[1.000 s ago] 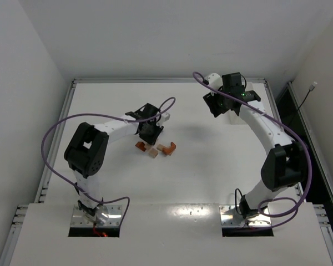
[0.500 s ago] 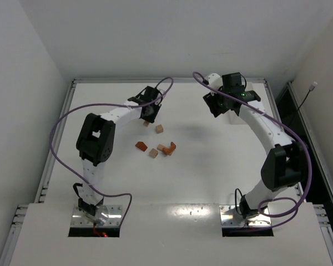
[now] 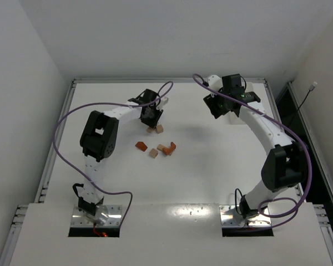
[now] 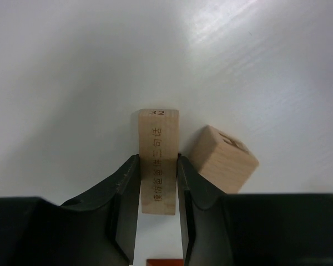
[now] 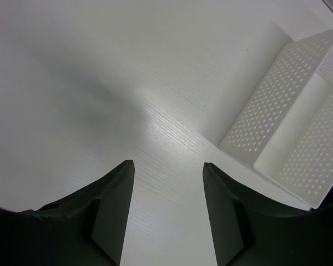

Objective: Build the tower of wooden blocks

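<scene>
— What was the left gripper (image 4: 158, 166) doing?

— It was pinched on a tan bar (image 4: 158, 130), one finger against each long side. The bar stuck out past the fingertips, with printed marks running along its face.

— Was the bar down on the table (image 3: 211, 166)?

— I couldn't tell from either view. From above it showed only as a small tan bit right under the gripper, at the far left-centre of the table.

— Was anything next to it?

— A tan cube (image 4: 222, 160) sat just right of the bar, turned cornerwise to it. Whether it touched the finger I couldn't say.

— And the rest?

— They lay nearer the arms' bases, a little apart from that gripper. There was a red block (image 3: 140, 146), a second tan cube (image 3: 154, 152) and an orange arch (image 3: 167, 148). That cube and the arch were just beside each other. The red block and that cube lay flat on the table, the arch on top of another tan block.

— What about the right gripper (image 5: 167, 177)?

— Its jaws were spread with nothing between them, only bare table below. It hung over the far right of the table, well apart from all the wooden pieces. A white perforated box (image 5: 283, 127) lay off to one side of it in the wrist view.
</scene>
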Robot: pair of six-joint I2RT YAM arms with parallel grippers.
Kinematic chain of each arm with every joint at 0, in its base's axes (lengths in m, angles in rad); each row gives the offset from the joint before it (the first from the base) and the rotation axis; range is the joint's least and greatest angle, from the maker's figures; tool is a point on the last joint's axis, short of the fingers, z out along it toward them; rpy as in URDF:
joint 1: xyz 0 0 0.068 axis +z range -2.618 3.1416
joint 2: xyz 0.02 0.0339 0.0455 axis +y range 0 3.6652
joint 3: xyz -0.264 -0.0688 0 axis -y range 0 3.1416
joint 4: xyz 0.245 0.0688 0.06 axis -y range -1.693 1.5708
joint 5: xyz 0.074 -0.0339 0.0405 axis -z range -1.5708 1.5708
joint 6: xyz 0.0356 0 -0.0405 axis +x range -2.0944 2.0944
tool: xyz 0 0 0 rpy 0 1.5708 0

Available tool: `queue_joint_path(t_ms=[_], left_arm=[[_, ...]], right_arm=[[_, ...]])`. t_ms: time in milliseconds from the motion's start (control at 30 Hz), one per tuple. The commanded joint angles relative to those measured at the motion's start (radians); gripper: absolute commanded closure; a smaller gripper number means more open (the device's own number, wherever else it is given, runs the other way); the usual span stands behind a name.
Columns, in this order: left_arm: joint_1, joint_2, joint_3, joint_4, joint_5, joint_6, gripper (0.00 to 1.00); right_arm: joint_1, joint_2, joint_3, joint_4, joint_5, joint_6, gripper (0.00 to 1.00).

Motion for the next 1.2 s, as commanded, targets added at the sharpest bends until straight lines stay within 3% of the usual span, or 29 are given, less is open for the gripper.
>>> queue_joint_path(t_ms=[0,333,567,800,1067,1167], left_arm=[[-0.033,-0.088,-0.062,-0.023,0.108,0.007,1.00],[-0.104,-0.263,-0.288,0.005,0.149,-0.016,1.00],[-0.139,-0.308,-0.297,0.014,0.159,-0.069,1.00],[-0.116,-0.414,-0.297,0.077,0.005,-0.093,1.00],[-0.050,-0.222,0.011,-0.030,-0.107,-0.198,1.00],[-0.050,-0.168,0.047,-0.030,-0.136,-0.258,1.00]], right_arm=[[-0.006,-0.046,-0.006,0.022,-0.018,-0.004,0.51],[-0.006,-0.037,0.003,0.022,-0.036,-0.004,0.51],[-0.006,-0.037,-0.007,0.022,-0.036,-0.004,0.51],[-0.006,-0.037,-0.017,0.022,-0.036,-0.004,0.53],[0.004,-0.037,-0.017,0.044,-0.027,0.016,0.63],[0.004,-0.037,-0.017,0.044,-0.015,0.037,0.63]])
